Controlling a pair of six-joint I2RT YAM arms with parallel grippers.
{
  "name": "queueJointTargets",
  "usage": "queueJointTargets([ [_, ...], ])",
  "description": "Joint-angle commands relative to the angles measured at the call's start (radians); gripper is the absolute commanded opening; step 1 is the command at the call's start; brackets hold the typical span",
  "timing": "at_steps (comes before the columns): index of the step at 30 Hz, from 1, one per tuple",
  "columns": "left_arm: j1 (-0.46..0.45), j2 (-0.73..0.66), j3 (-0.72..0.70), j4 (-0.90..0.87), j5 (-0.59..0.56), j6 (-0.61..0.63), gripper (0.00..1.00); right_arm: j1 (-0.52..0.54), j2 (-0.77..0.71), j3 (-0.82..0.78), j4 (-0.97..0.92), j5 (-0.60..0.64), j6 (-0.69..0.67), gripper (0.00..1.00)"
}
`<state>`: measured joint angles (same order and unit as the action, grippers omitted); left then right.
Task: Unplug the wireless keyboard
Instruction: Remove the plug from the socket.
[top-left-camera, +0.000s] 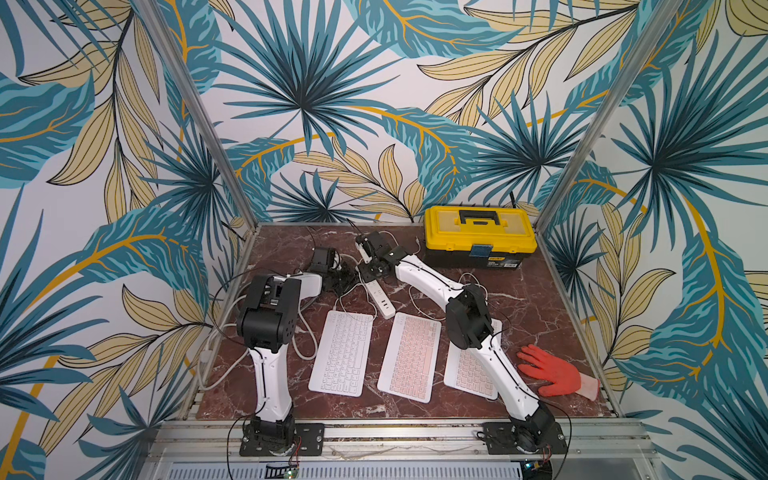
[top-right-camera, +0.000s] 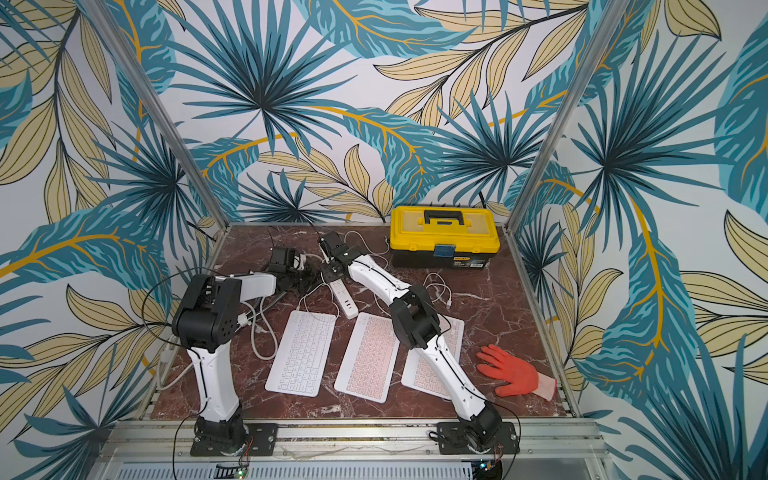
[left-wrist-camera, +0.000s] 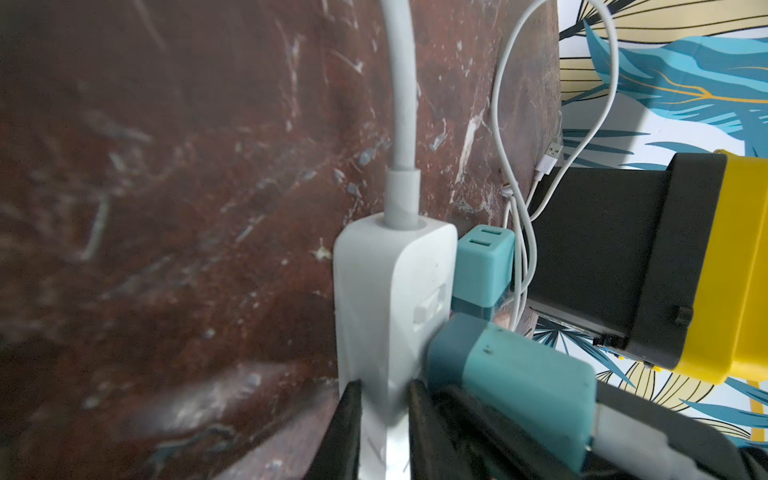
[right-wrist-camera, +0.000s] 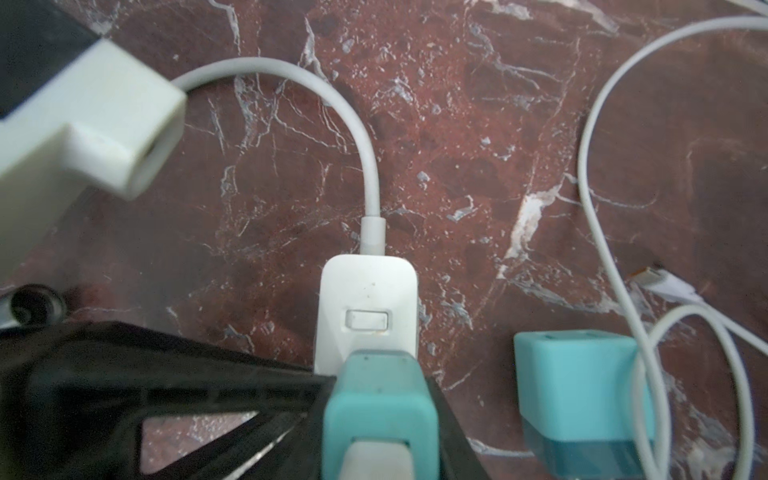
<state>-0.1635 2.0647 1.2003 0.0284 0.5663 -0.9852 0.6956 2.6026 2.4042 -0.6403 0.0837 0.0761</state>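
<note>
Extraction in hand: left gripper (left-wrist-camera: 384, 432) clamps strip (left-wrist-camera: 390, 291) mid-table, behind keyboards (top-left-camera: 409, 357) along the front edge, right gripper (right-wrist-camera: 380, 415) grips charger (right-wrist-camera: 374, 374) seated in it; next move likely requires a straight pull off.

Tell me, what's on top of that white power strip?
A teal charger, gripped by the right gripper, sits on the power strip. Its prongs and the socket beneath are covered.

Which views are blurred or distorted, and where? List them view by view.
Left wrist: table smeared and soft, strip fairly sharp. Right wrist: marble crisp, white block by the lens blurred, nearer charger soft. Both top views: in focus, evenly lit, posts splayed by wide-angle distortion.
</note>
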Motion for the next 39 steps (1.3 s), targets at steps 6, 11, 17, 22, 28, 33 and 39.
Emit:
queueJointTargets([
  [6, -0.063, 0.124, -0.055, -0.229, -0.043, -0.002, 0.21, 0.178, -0.194, -0.234, 0.304, -0.205, -0.182, 0.12],
  [11, -0.064, 0.123, -0.053, -0.228, -0.041, 0.001, 0.21, 0.171, -0.269, -0.405, 0.519, -0.229, -0.116, 0.11],
  [17, -0.062, 0.124, -0.053, -0.228, -0.041, 0.003, 0.21, 0.115, -0.260, -0.406, 0.582, -0.311, 0.121, 0.11],
  [22, -0.064, 0.122, -0.054, -0.228, -0.043, 0.006, 0.21, 0.059, -0.063, 0.037, 0.110, -0.334, 0.139, 0.11],
  [28, -0.066, 0.124, -0.051, -0.227, -0.050, 0.001, 0.21, 0.060, -0.034, 0.065, -0.005, -0.273, 0.096, 0.11],
  [33, -0.068, 0.113, -0.054, -0.227, -0.059, -0.002, 0.21, 0.047, -0.150, -0.127, 0.116, -0.176, 0.089, 0.11],
  [39, -0.065, 0.041, -0.058, -0.226, -0.074, 0.020, 0.23, -0.008, -0.237, -0.287, 0.176, -0.051, 0.112, 0.12],
])
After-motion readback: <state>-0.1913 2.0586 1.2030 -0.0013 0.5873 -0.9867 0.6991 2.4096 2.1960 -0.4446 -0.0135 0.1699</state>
